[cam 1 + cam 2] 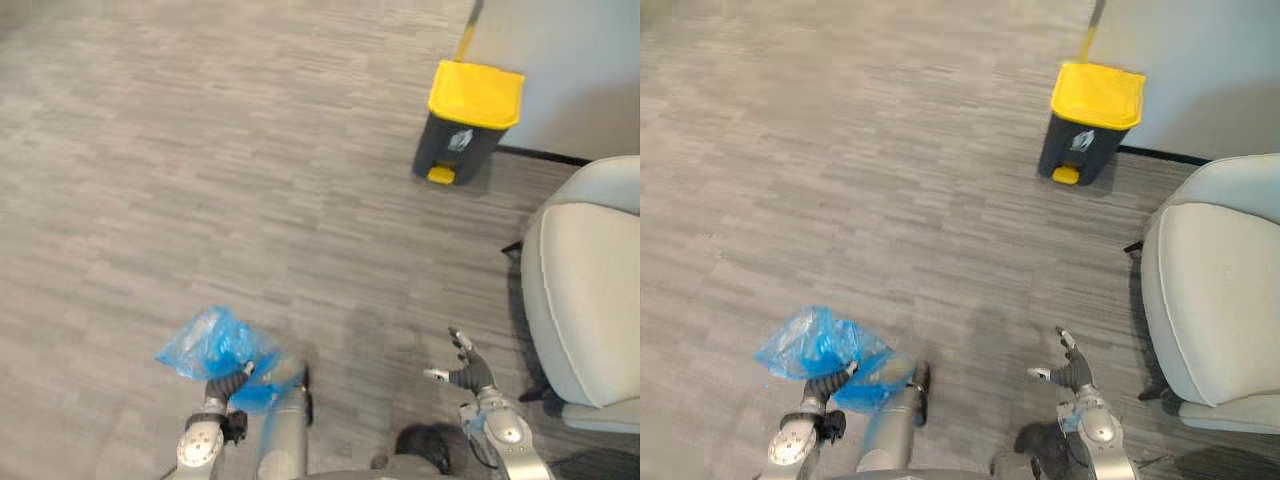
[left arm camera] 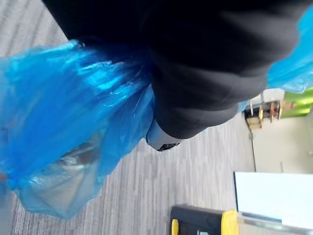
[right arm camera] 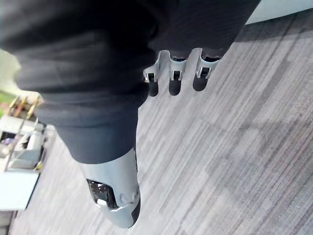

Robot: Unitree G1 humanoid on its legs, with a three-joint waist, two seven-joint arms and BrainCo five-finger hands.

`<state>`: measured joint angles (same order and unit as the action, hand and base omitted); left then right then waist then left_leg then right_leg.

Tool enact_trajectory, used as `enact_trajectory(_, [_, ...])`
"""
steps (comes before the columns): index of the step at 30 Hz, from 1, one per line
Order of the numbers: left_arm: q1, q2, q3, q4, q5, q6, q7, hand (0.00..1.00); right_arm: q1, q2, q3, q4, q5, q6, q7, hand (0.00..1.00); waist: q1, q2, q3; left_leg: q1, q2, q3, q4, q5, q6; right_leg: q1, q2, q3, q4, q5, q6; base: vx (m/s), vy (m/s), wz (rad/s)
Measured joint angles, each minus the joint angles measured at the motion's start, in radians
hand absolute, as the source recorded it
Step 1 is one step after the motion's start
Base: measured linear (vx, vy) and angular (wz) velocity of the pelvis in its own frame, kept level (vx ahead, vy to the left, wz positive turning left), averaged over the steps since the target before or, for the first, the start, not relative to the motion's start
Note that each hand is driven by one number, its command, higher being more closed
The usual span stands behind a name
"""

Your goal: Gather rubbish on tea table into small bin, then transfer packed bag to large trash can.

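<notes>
A crumpled blue plastic bag [image 1: 215,347] hangs above the grey floor at the lower left, and my left hand [image 1: 222,387] is shut on its gathered top. The same blue bag [image 2: 63,132] wraps round my left hand's dark cover in the left wrist view. The large trash can [image 1: 468,122], dark grey with a yellow lid and yellow pedal, stands far ahead to the right by the wall. It shows again as trash can [image 2: 200,223]. My right hand [image 1: 467,368] hovers at the lower right, fingers [image 3: 171,73] relaxed and holding nothing.
A light grey armchair [image 1: 585,290] stands at the right edge, close beside my right hand. A white wall [image 1: 570,60] runs behind the trash can. Grey striped carpet [image 1: 250,180] stretches between me and the can.
</notes>
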<state>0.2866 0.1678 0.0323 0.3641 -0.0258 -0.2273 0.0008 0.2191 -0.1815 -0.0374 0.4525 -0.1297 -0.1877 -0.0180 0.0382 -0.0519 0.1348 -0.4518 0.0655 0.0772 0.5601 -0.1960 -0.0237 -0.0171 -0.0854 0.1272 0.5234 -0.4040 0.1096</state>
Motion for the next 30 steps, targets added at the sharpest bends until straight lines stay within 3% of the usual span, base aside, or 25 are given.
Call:
enact_trajectory(1, [-0.006,0.006,-0.002,-0.004,0.000,0.001,0.000,1.00,0.000,0.008,0.001,0.000,-0.001,0.001,0.000,0.00,-0.009,-0.003,0.004,0.051,0.001,0.024,0.007,-0.036,0.015,-0.079,-0.012,0.000,0.203,0.081,0.137,0.70,0.230,-0.80])
enact_trajectory(2, [-0.015,0.022,-0.006,-0.006,0.000,0.006,0.001,1.00,-0.002,0.021,0.002,0.003,-0.003,0.001,0.000,0.00,-0.030,-0.006,0.019,0.133,0.003,0.049,-0.012,-0.055,0.029,-0.158,-0.026,-0.020,0.410,0.115,0.156,0.54,0.184,-0.71])
enact_trajectory(3, [-0.020,0.029,-0.010,-0.006,0.000,0.010,0.002,1.00,-0.002,0.023,0.005,0.005,-0.004,0.001,0.000,0.00,-0.033,-0.003,0.024,0.173,0.004,0.061,-0.026,-0.058,0.032,-0.190,-0.031,-0.039,0.472,0.109,0.137,0.50,0.156,-0.57])
enact_trajectory(4, [-0.026,0.031,-0.023,-0.007,0.000,0.012,0.003,1.00,-0.001,0.023,0.009,0.003,-0.009,0.001,0.000,0.00,-0.040,0.001,0.026,0.239,0.008,0.077,-0.063,-0.059,0.033,-0.235,-0.042,-0.092,0.516,0.099,0.069,0.48,0.119,-0.63])
enact_trajectory(5, [-0.032,0.035,-0.025,-0.019,0.000,0.011,0.006,1.00,0.001,0.023,0.010,0.000,-0.013,0.000,-0.001,0.00,-0.050,0.026,0.033,0.327,0.025,0.094,-0.135,-0.073,0.033,-0.298,-0.036,-0.185,0.511,0.085,0.002,0.58,0.117,-0.79])
enact_trajectory(7, [-0.054,0.051,-0.025,-0.022,0.000,0.003,0.006,1.00,-0.015,0.022,0.012,-0.002,-0.033,-0.001,-0.001,0.00,-0.054,0.036,0.033,0.422,0.036,0.115,-0.243,-0.091,0.018,-0.402,-0.034,-0.295,0.409,0.078,-0.017,0.49,0.044,-0.55])
enact_trajectory(8, [-0.080,0.061,-0.023,-0.006,0.000,0.004,0.006,1.00,-0.020,0.019,0.010,0.001,-0.038,-0.001,-0.001,0.00,-0.067,0.033,0.034,0.456,0.036,0.122,-0.287,-0.095,0.010,-0.467,-0.033,-0.337,0.273,0.086,-0.025,0.52,-0.021,-0.05])
enact_trajectory(9, [-0.115,0.061,-0.017,0.032,0.000,0.003,0.007,1.00,-0.038,0.011,0.007,0.039,-0.039,0.000,-0.001,0.00,-0.087,0.036,0.041,0.498,0.042,0.125,-0.325,-0.090,0.001,-0.488,-0.020,-0.357,0.056,0.153,-0.045,0.54,-0.046,0.06])
enact_trajectory(10, [-0.124,0.060,-0.017,0.053,0.001,0.004,0.007,1.00,-0.043,0.007,0.005,0.059,-0.039,0.004,-0.001,0.00,-0.092,0.037,0.044,0.524,0.041,0.127,-0.344,-0.087,-0.004,-0.487,-0.011,-0.360,-0.060,0.204,-0.050,0.60,-0.097,0.16])
enact_trajectory(11, [-0.134,0.056,-0.017,0.085,0.003,0.005,0.008,1.00,-0.043,0.002,0.001,0.084,-0.042,0.012,-0.003,0.00,-0.098,0.032,0.048,0.583,0.039,0.129,-0.365,-0.090,-0.026,-0.478,0.006,-0.356,-0.211,0.342,-0.075,0.68,-0.140,0.20])
enact_trajectory(12, [-0.124,0.048,-0.016,0.103,0.017,0.005,0.010,1.00,-0.037,-0.004,0.001,0.094,-0.044,0.020,-0.003,0.00,-0.112,0.035,0.042,0.622,0.061,0.112,-0.355,-0.107,-0.065,-0.452,0.025,-0.338,-0.219,0.506,-0.150,0.83,-0.170,0.10])
enact_trajectory(13, [-0.125,0.036,-0.016,0.115,0.024,0.006,0.010,1.00,-0.037,-0.014,-0.003,0.099,-0.044,0.021,-0.003,0.00,-0.111,0.068,0.045,0.622,0.086,0.108,-0.328,-0.111,-0.077,-0.458,0.043,-0.351,-0.170,0.472,-0.157,0.83,-0.169,0.03])
enact_trajectory(14, [-0.132,0.038,-0.015,0.116,0.037,0.007,0.010,1.00,-0.057,-0.013,-0.004,0.101,-0.046,0.022,-0.004,0.00,-0.110,0.076,0.059,0.595,0.108,0.107,-0.233,-0.078,-0.127,-0.466,0.047,-0.359,-0.091,0.395,-0.167,0.81,-0.185,-0.07])
enact_trajectory(16, [-0.139,0.007,0.003,0.116,0.037,0.011,0.015,1.00,-0.061,-0.015,-0.003,0.092,-0.048,0.024,-0.001,0.00,-0.107,0.084,0.090,0.494,0.150,0.082,0.093,0.075,-0.096,-0.380,0.063,-0.369,-0.061,0.305,-0.180,0.67,-0.176,0.01])
enact_trajectory(17, [-0.125,-0.020,0.009,0.106,0.037,0.010,0.021,1.00,-0.056,-0.020,0.001,0.070,-0.047,0.024,-0.002,0.00,-0.091,0.104,0.105,0.397,0.206,0.056,0.361,0.165,-0.072,-0.274,0.092,-0.367,-0.102,0.278,-0.187,0.60,-0.106,-0.26])
enact_trajectory(18, [-0.117,-0.030,0.000,0.091,0.037,0.010,0.022,1.00,-0.057,-0.013,0.002,0.040,-0.042,0.027,-0.007,0.00,-0.070,0.106,0.109,0.294,0.228,0.050,0.537,0.065,-0.068,-0.192,0.119,-0.346,-0.143,0.262,-0.201,0.57,-0.060,-0.47])
enact_trajectory(19, [-0.116,-0.030,-0.003,0.084,0.036,0.010,0.021,1.00,-0.063,-0.004,0.004,0.022,-0.037,0.025,-0.008,0.00,-0.052,0.092,0.111,0.239,0.225,0.054,0.570,0.023,-0.058,-0.154,0.120,-0.327,-0.163,0.254,-0.209,0.54,-0.037,-0.66])
enact_trajectory(21, [-0.113,-0.030,-0.004,0.062,0.036,0.010,0.021,1.00,-0.066,0.014,0.005,-0.017,-0.035,0.017,-0.009,0.00,-0.019,0.065,0.114,0.132,0.199,0.086,0.510,-0.033,-0.022,-0.077,0.118,-0.282,-0.222,0.245,-0.205,0.48,-0.007,-0.62])
enact_trajectory(22, [-0.101,-0.030,-0.003,0.047,0.035,0.005,0.021,1.00,-0.073,0.017,0.005,-0.027,-0.034,0.015,-0.013,0.00,-0.006,0.056,0.114,0.065,0.171,0.095,0.374,-0.049,-0.010,-0.018,0.113,-0.249,-0.276,0.227,-0.180,0.53,0.070,-0.72])
enact_trajectory(24, [-0.097,-0.034,-0.003,0.047,0.033,0.005,0.021,1.00,-0.081,0.015,0.000,-0.023,-0.030,0.016,-0.026,0.00,0.009,0.062,0.115,0.033,0.138,0.089,0.128,-0.038,-0.024,0.033,0.108,-0.208,-0.302,0.195,-0.150,0.57,0.181,-0.76])
enact_trajectory(25, [-0.082,-0.040,0.000,0.048,0.032,0.005,0.021,1.00,-0.096,0.012,-0.006,0.008,-0.030,0.017,-0.028,0.00,0.011,0.073,0.109,0.054,0.104,0.075,-0.127,0.031,-0.058,0.070,0.104,-0.179,-0.307,0.159,-0.122,0.52,0.250,-0.81])
enact_trajectory(26, [-0.079,-0.041,0.001,0.057,0.032,0.005,0.021,1.00,-0.098,0.012,-0.005,0.049,-0.030,0.019,-0.032,0.00,0.018,0.064,0.106,0.080,0.086,0.065,-0.161,0.174,0.001,0.092,0.095,-0.145,-0.298,0.125,-0.099,0.63,0.304,-0.67])
enact_trajectory(27, [-0.083,-0.037,0.003,0.066,0.032,0.007,0.021,1.00,-0.101,0.023,-0.002,0.074,-0.030,0.024,-0.034,0.00,0.019,0.029,0.080,0.084,0.052,0.086,-0.156,0.141,0.009,0.092,0.058,-0.130,-0.295,0.117,-0.089,0.55,0.242,-0.42])
enact_trajectory(28, [-0.095,-0.041,0.009,0.062,0.032,0.005,0.022,1.00,-0.089,0.019,-0.004,0.076,-0.031,0.024,-0.034,0.00,0.014,0.012,0.067,0.080,0.031,0.103,-0.127,0.093,0.032,0.073,0.026,-0.123,-0.250,0.104,-0.065,0.55,0.228,-0.18])
enact_trajectory(30, [-0.090,-0.046,0.011,0.058,0.032,0.006,0.022,1.00,-0.097,0.020,-0.004,0.080,-0.039,0.024,-0.034,0.00,0.005,0.003,0.062,0.101,0.017,0.136,-0.086,0.032,0.051,0.030,-0.007,-0.117,-0.101,0.091,-0.018,0.43,0.187,-0.28])
